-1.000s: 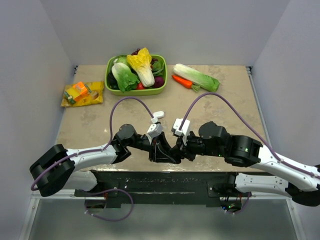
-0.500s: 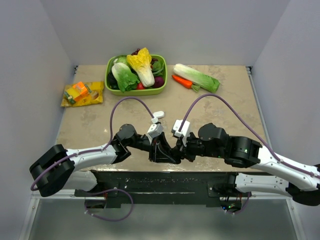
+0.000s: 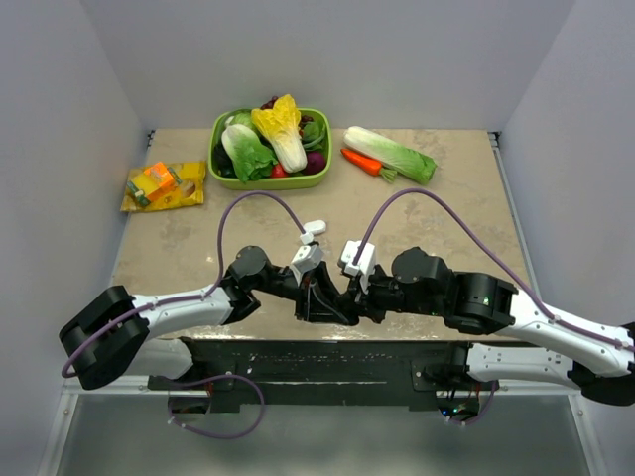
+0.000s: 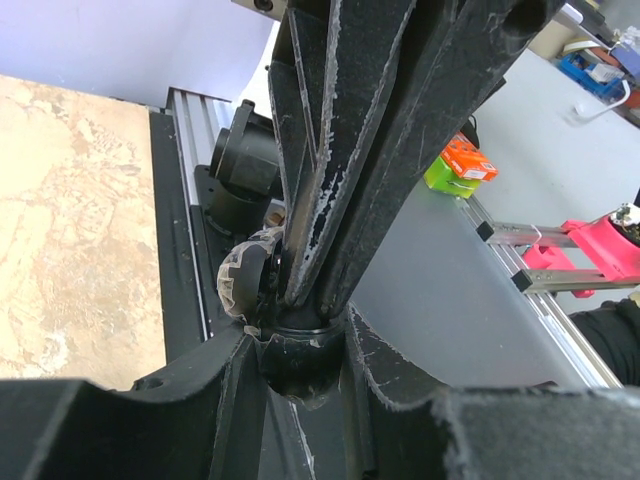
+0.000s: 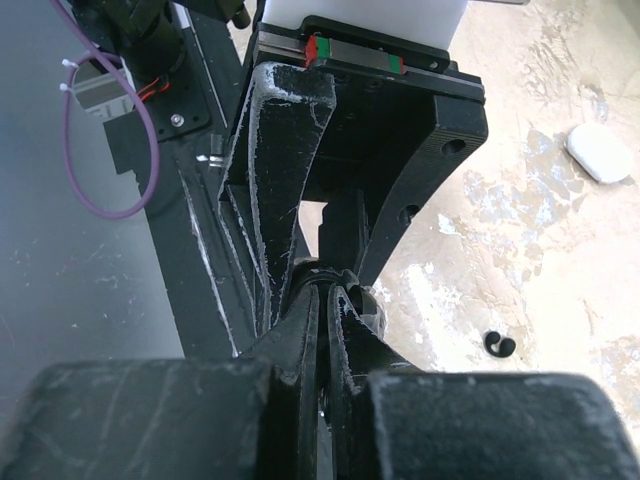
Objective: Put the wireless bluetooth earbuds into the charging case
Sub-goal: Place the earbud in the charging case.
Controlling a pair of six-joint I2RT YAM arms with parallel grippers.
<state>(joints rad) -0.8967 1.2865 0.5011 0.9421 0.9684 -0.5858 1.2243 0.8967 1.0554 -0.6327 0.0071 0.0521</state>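
Down at six o'clock, well above the near edge of the beige marbled tabletop (image 3: 437, 218), the two arms meet nose to nose. The left gripper (image 3: 322, 296) is clamped hard on the dark round charging case (image 4: 292, 352), which has a mottled camouflage-patterned cover. The right gripper (image 5: 325, 305) has its fingers pressed flat together with the tips right at the case; whether a bud sits between them cannot be told. One tiny black wireless earbud (image 5: 497, 345) lies on the table just beyond, toward twelve. Further on sits a small white oval object (image 3: 313, 227). Along the far edge there is an orange-and-yellow packet (image 3: 164, 185) at ten o'clock, a green plastic bowl (image 3: 326, 139) heaped with vegetables at eleven, and a pale napa cabbage (image 3: 389, 154) beside an orange carrot (image 3: 359, 161) at one.
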